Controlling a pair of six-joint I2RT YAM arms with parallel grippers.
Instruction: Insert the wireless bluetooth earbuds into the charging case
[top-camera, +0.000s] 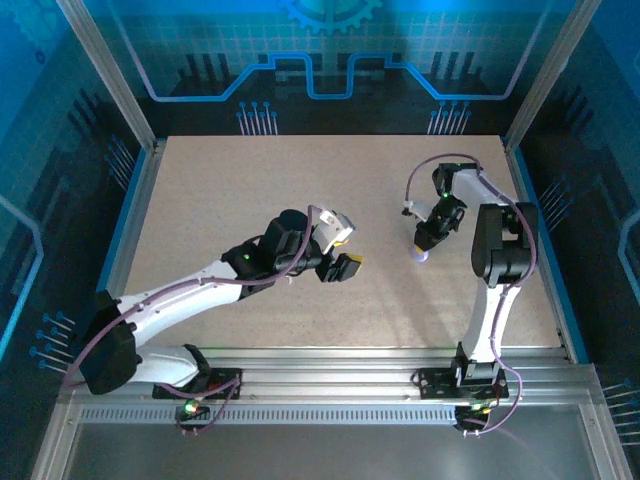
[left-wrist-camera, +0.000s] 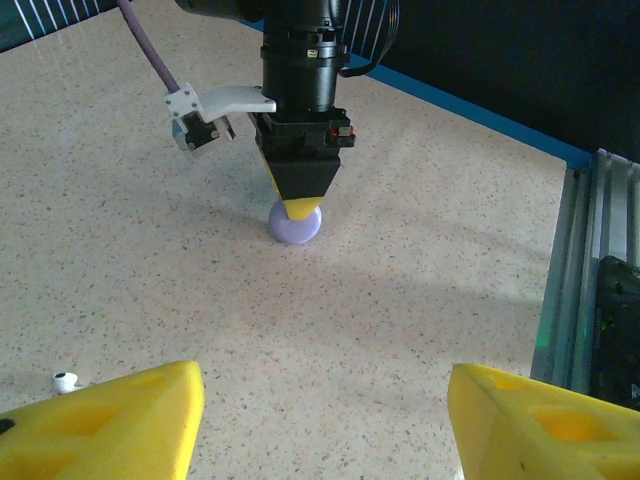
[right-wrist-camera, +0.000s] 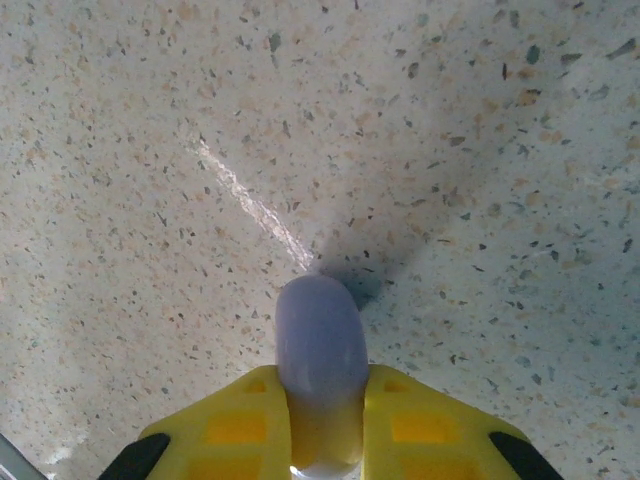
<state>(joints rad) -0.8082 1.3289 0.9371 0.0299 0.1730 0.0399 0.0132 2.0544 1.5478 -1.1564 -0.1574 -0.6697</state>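
Note:
My right gripper (right-wrist-camera: 320, 425) is shut on the charging case (right-wrist-camera: 320, 340), a pale lavender-white round puck held on edge between the yellow fingers. In the left wrist view the right gripper (left-wrist-camera: 300, 203) points straight down with the charging case (left-wrist-camera: 296, 226) at the tabletop. From above, the right gripper (top-camera: 424, 247) and the case (top-camera: 421, 257) sit right of centre. A tiny white earbud (left-wrist-camera: 65, 380) lies on the table just beyond my left finger. My left gripper (left-wrist-camera: 325, 425) is open with bare table between its fingers; from above the left gripper (top-camera: 345, 250) is mid-table, facing the case.
The speckled tabletop (top-camera: 250, 190) is bounded by blue side rails and a metal frame. An aluminium rail (top-camera: 330, 365) runs along the near edge by the arm bases. A cable connector (left-wrist-camera: 190, 125) hangs beside the right wrist.

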